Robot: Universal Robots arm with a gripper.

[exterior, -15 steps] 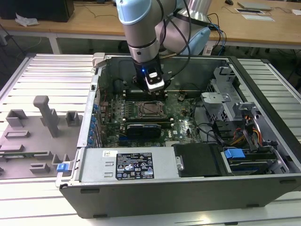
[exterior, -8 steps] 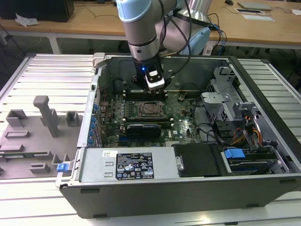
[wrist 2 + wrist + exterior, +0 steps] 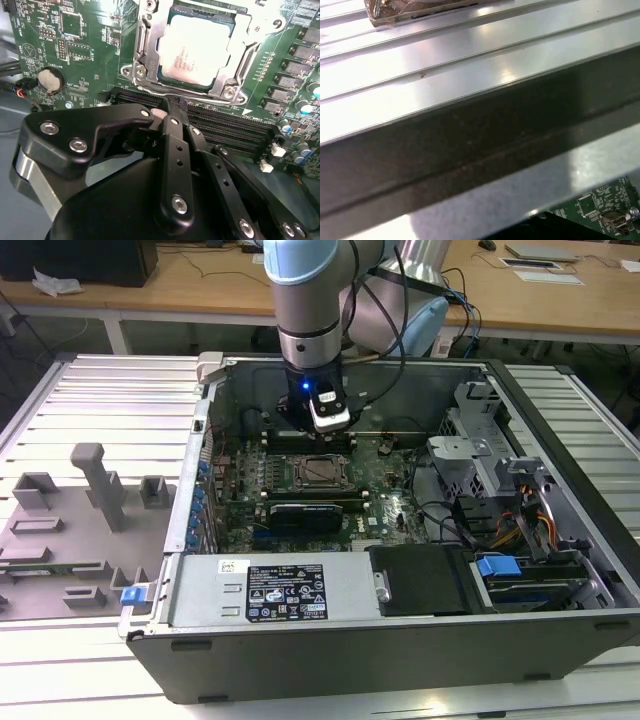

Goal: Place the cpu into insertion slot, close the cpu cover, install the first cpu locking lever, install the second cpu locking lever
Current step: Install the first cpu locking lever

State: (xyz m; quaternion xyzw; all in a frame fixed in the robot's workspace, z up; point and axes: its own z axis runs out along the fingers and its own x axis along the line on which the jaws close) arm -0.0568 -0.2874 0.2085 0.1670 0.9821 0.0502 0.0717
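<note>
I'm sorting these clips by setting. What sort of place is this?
Probably a robotics lab or workshop bench for computer assembly. An opened computer case lies on a slotted aluminium table, the arm's claw hangs over its green motherboard, and wooden desks with cables stand behind.

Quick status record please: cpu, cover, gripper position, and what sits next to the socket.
cpu: seated in the insertion slot, silvery top facing up
cpu cover: closed down around the chip
gripper: fingers together, tips at the socket's edge beside the memory slots
holding: nothing visible
arm: reaching down into the open computer case, above the motherboard
</note>
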